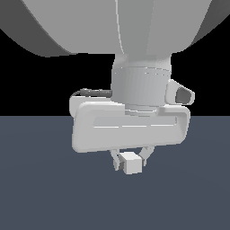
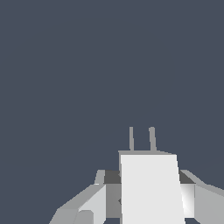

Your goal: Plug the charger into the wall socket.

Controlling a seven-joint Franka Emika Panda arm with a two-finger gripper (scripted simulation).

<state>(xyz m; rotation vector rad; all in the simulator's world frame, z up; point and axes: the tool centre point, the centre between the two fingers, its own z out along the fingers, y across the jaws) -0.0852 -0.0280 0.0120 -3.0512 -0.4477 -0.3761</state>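
— Between the two fingers (image 1: 117,160) of the hand (image 1: 130,161) sits the charger (image 1: 131,163), a small pale block. Does the robot have it firmly?

— It looks so. The hand is closed onto the block from both sides, and in the exterior view the block hangs just under the palm, above the dark desk (image 1: 40,188), apparently clear of it. The wrist view shows two thin prongs (image 2: 141,139) sticking out of the charger's far face, side by side and roughly parallel.

— And the wall socket?

— Neither view shows it. Only bare desk lies ahead of the prongs.

— So what should the arm mind now?

— Probably the carry. It ought to keep the grip steady so the block does not twist between the fingers, hold the prongs level and pointing forward, and bring them square to the panel once it is in sight. A slanted approach would likely jam the prongs against the face rather than enter the holes.
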